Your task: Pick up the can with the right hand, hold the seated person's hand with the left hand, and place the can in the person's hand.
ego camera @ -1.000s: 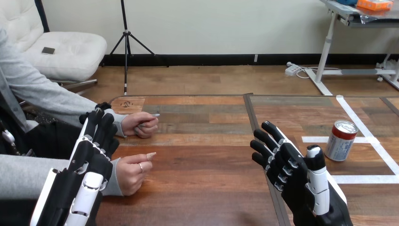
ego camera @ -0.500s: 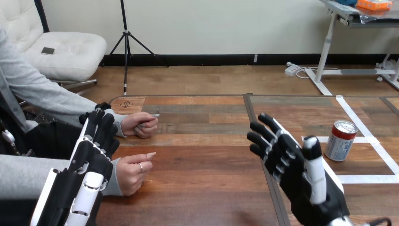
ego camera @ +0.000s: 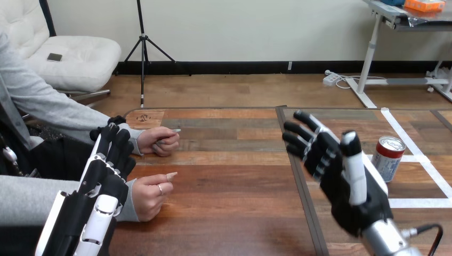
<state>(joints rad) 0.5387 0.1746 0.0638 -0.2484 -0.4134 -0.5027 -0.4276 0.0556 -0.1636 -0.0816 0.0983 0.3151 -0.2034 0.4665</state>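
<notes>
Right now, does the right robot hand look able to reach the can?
Probably yes. The right robot hand is open and raised close beside the can, which stands upright on the table with nothing between them.

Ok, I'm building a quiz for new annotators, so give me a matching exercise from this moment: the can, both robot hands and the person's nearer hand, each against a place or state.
1. can
2. right hand
3. left hand
4. person's nearer hand

a. fingers curled, resting on the table
b. open, raised, holding nothing, near the can
c. upright on the table's right part
d. open, low at the view's left

Pairs: 1-c, 2-b, 3-d, 4-a.
</notes>
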